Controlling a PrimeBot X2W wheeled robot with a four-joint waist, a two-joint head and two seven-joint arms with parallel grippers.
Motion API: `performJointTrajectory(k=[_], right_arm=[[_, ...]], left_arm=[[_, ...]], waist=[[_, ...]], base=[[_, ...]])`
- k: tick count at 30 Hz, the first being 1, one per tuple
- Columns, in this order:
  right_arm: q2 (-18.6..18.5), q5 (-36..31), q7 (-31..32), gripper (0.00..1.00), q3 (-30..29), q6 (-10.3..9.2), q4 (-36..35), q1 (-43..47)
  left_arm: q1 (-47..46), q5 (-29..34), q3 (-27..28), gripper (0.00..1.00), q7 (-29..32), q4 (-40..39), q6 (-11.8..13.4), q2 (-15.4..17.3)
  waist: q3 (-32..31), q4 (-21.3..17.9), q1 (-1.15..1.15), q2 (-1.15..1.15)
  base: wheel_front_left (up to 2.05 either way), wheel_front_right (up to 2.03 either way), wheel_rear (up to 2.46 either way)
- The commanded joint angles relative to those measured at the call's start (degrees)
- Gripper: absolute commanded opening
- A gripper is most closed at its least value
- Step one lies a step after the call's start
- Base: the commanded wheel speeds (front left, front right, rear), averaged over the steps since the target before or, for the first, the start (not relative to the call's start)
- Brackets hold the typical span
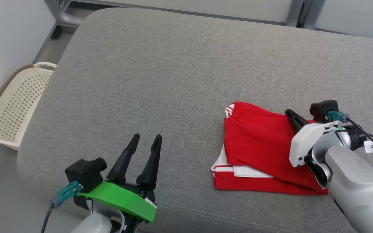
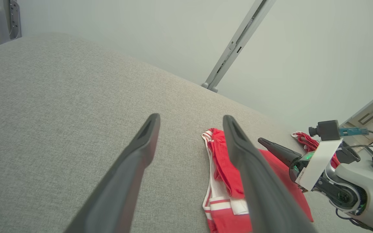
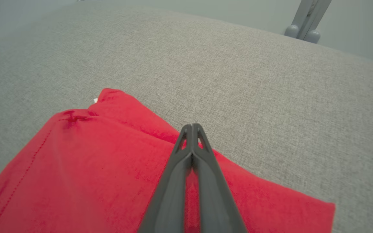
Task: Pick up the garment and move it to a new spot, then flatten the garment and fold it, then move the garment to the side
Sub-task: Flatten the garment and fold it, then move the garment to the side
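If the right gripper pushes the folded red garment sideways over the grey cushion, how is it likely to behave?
The garment is thin, layered cloth, so probably floppy and light; pushed, its layers may bunch rather than slide as one. The woven cushion looks rough and likely drags the bottom layer.

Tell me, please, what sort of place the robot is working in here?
Probably an indoor laundry-folding setup: a grey upholstered cushion, a folded red garment on it, and a cream perforated basket on the floor beside it.
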Motion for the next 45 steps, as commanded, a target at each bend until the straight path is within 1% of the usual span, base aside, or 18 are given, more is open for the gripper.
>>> performJointTrajectory(k=[1, 3, 4, 5, 6, 7, 9, 10, 11, 17, 23, 30, 36, 38, 39, 40, 45], right_arm=[[-0.12, 0.5, -0.62, 0.0, -0.83, -0.08, -0.56, 1.51], [-0.43, 0.81, -1.53, 0.0, -2.62, -0.08, -1.25, 2.7], [-0.43, 0.81, -1.53, 0.0, -2.62, -0.08, -1.25, 2.7], [-0.56, 0.62, -2.06, 0.29, -4.06, -0.08, -2.0, 4.03], [-0.61, 0.62, -2.22, 0.44, -4.91, -0.08, -2.53, 4.55], [-0.78, 0.45, -2.44, 0.5, -5.69, -0.08, -2.96, 5.17], [-1.08, 0.07, -2.46, 0.76, -7.18, -0.08, -3.98, 6.45], [-1.31, -0.12, -2.3, 0.93, -7.91, -0.08, -4.57, 7.13], [-1.58, -0.32, -1.88, 1.0, -8.65, -0.08, -5.07, 7.93], [-2.41, -0.35, 0.57, 1.0, -13.84, -0.08, -9.03, 12.92], [-1.66, 1.52, 5.11, 1.0, -17.74, -0.08, -13.21, 16.77], [0.42, 6.47, 10.57, 1.0, -20.46, -0.07, -15.67, 19.52], [1.61, 9.73, 13.62, 1.0, -20.94, -0.06, -16.65, 21.21], [1.63, 9.63, 13.56, 0.46, -20.74, -0.05, -16.99, 21.07], [1.74, 9.58, 13.51, 0.33, -20.59, -0.05, -16.99, 20.94], [2.01, 9.7, 13.57, 0.0, -19.72, -0.05, -17.37, 20.55], [1.01, 9.05, 12.92, 0.0, -18.33, -0.05, -17.62, 18.2]], left_arm=[[0.66, 0.43, 0.08, 1.0, 0.12, -0.12, 0.32, 0.42], [0.88, 0.41, 0.09, 1.0, 0.17, -0.27, 0.39, 0.55], [0.88, 0.41, 0.09, 1.0, 0.17, -0.27, 0.39, 0.55], [1.11, 0.35, 0.15, 1.0, 0.21, -0.5, 0.76, 0.67], [1.13, 0.34, 0.19, 1.0, 0.24, -0.56, 0.83, 0.77], [1.2, 0.32, 0.24, 1.0, 0.26, -0.71, 0.9, 0.84], [1.49, 0.27, 0.24, 1.0, 0.25, -0.89, 1.13, 0.95], [1.59, 0.24, 0.25, 1.0, 0.31, -0.98, 1.15, 1.02], [1.7, 0.22, 0.26, 1.0, 0.37, -1.04, 1.22, 1.11], [1.92, 0.37, 0.2, 1.0, 0.7, -1.64, 1.67, 1.52], [1.48, 0.56, 0.18, 1.0, 0.99, -2.34, 1.85, 2.11], [0.77, 0.8, -0.31, 1.0, 1.64, -2.47, 1.9, 2.28], [1.08, 0.8, -0.25, 1.0, 1.7, -2.57, 2.19, 2.7], [1.28, 0.74, -0.14, 1.0, 1.71, -2.64, 2.2, 2.85], [1.4, 0.69, -0.06, 1.0, 1.7, -2.7, 2.31, 2.93], [1.59, 0.6, 0.04, 1.0, 1.74, -2.82, 2.44, 3.06], [1.71, 0.76, 0.13, 1.0, 1.86, -3.23, 2.84, 3.33]], waist=[[-0.16, -0.13, 0.0, 0.0], [-0.32, -0.35, 0.0, 0.0], [-0.32, -0.35, 0.0, 0.0], [-0.51, -0.77, 0.0, 0.0], [-0.58, -1.03, 0.0, 0.0], [-0.68, -1.29, 0.0, 0.0], [-0.79, -1.87, 0.0, 0.0], [-0.85, -2.17, 0.0, 0.0], [-0.91, -2.48, 0.0, 0.0], [-1.14, -4.09, 0.0, 0.0], [-0.9, -4.65, 0.0, 0.0], [-0.62, -3.4, 0.0, 0.0], [-1.07, -2.42, 0.0, 0.0], [-1.29, -2.34, 0.0, 0.0], [-1.4, -2.37, 0.0, 0.0], [-1.58, -2.46, 0.0, 0.0], [-1.68, -3.31, 0.0, 0.0]], base=[[0.0, 0.0, 0.0], [0.0, 0.0, 0.0], [0.0, 0.0, 0.0], [0.0, 0.0, 0.0], [0.0, 0.0, 0.0], [0.0, 0.0, 0.0], [0.0, 0.0, 0.0], [0.0, 0.0, 0.0], [0.0, 0.0, 0.0], [0.0, 0.0, 0.0], [0.0, 0.0, 0.0], [0.0, 0.0, 0.0], [0.0, 0.0, 0.0], [0.0, 0.0, 0.0], [0.0, 0.0, 0.0], [0.0, 0.0, 0.0], [0.0, 0.0, 0.0]])
